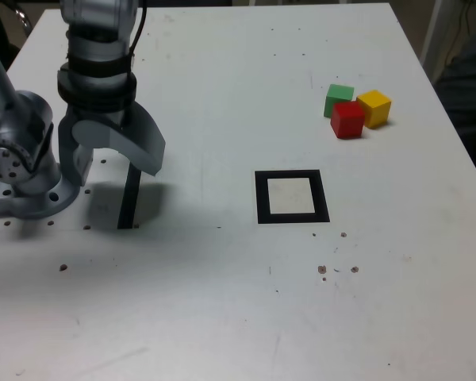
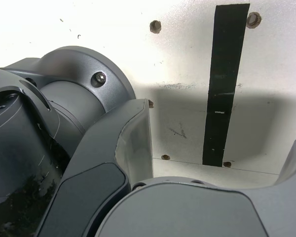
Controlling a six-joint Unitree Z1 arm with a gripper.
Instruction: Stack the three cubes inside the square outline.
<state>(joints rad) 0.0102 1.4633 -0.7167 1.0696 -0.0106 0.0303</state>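
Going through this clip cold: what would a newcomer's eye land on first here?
Probably the three bright cubes huddled at the exterior view's upper right: green cube, yellow cube and red cube, none stacked. Next, the black square outline near the table's middle, with nothing inside it. Then the grey gripper at the exterior view's left, jaws spread wide and holding nothing, hanging over a narrow black strip, far from the cubes.

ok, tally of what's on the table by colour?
Small red solid cube: 1
Small yellow solid cube: 1
Small green solid cube: 1
Thick black square outline with pale centre: 1
Narrow black straight strip: 1
Total: 5
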